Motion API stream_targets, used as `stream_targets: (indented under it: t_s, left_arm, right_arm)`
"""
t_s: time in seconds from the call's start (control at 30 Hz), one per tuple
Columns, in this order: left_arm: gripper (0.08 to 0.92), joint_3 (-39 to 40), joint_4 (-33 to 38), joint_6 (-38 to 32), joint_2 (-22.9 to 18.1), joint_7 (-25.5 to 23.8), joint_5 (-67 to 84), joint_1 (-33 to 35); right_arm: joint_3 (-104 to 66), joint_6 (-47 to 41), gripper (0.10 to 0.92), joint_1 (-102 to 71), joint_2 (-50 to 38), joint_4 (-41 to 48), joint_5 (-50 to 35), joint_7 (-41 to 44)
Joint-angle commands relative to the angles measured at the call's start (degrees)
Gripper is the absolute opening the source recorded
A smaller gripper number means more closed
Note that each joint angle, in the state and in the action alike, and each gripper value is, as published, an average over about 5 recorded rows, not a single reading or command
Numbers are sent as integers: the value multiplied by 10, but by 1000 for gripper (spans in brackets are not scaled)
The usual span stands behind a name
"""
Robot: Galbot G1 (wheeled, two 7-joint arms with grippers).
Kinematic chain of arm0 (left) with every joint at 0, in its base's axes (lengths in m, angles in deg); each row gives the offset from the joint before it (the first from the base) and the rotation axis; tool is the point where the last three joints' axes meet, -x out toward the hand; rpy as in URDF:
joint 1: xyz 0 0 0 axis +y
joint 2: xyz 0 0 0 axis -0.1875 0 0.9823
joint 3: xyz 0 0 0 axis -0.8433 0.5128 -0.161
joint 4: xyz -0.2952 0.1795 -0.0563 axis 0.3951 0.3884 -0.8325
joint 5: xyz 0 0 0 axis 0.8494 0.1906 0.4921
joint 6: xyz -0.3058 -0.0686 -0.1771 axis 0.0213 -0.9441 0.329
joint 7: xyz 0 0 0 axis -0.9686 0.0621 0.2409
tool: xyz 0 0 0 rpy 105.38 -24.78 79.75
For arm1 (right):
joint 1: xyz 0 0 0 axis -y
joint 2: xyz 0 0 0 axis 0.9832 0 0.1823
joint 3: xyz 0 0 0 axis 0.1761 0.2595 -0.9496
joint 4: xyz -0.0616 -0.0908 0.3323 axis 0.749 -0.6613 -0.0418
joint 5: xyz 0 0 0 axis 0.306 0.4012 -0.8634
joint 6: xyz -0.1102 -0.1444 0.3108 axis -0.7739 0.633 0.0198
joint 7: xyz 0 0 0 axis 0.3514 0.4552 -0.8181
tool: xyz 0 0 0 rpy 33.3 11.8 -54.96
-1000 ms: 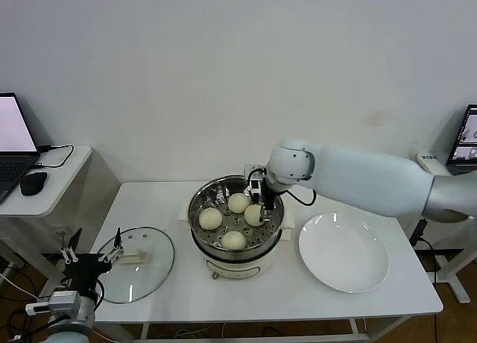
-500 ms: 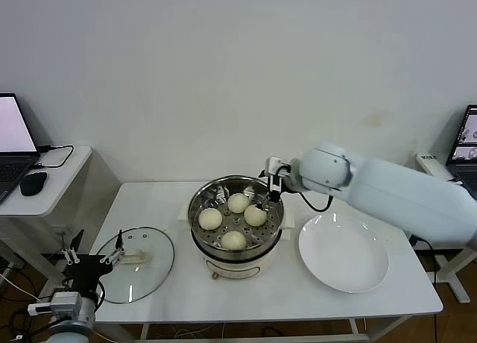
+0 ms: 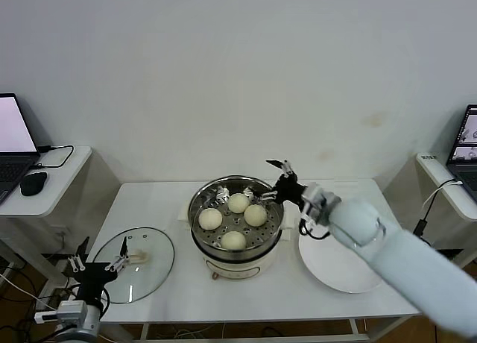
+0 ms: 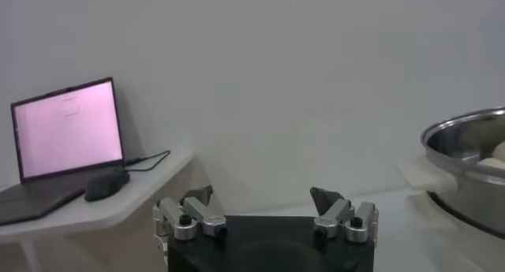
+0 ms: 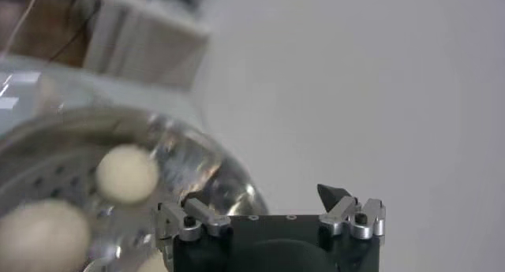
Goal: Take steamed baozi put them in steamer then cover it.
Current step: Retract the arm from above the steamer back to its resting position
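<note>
My arms and hands

My right arm [image 3: 402, 257] is a smooth pale grey-white shell with a black cable at the wrist; both my right hand [image 3: 274, 180] and left hand [image 3: 98, 255] have black bodies, silver knuckles with dark screws, and pointed black tips.

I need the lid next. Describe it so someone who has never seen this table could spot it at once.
Start at the shiny steamer in the middle of the white table; the four baozi sit inside it. On the robot's left, near the table's front corner, the cover lies flat: a round clear glass disc with a metal rim and a cream handle at its centre. The white plate, on the other side, is opaque and has no handle.
</note>
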Motion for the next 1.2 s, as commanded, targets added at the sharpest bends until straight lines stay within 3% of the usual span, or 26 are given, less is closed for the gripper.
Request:
stream_targets:
  t_s: [0.03,0.23,0.4,0.73,0.93,1.2]
  left_arm:
    - [823,15,-27,-36,-12,15,-60,0]
    - [823,22,-59,-75,-11,39,-184,-2]
    - [823,7,-105,-129,-8,79,-378,-13]
    - [823,-30,-199,-139,60,81,-692,6]
    - [823,-8,-234,-135,79,73,-767,22]
    - [823,41,-267,-131,81,70,-792,-35]
  right_arm:
    - [-400,203,823,-385,188,-29,139,5]
    - [-502,226,823,-476,295,-29,149,39]
    - [-529,234,823,-531,344,-26,158,36]
    - [-543,266,823,-551,369,9,199,13]
    - [-549,274,823,-549,375,28,206,6]
    - [-547,271,822,-553,389,18,214,4]
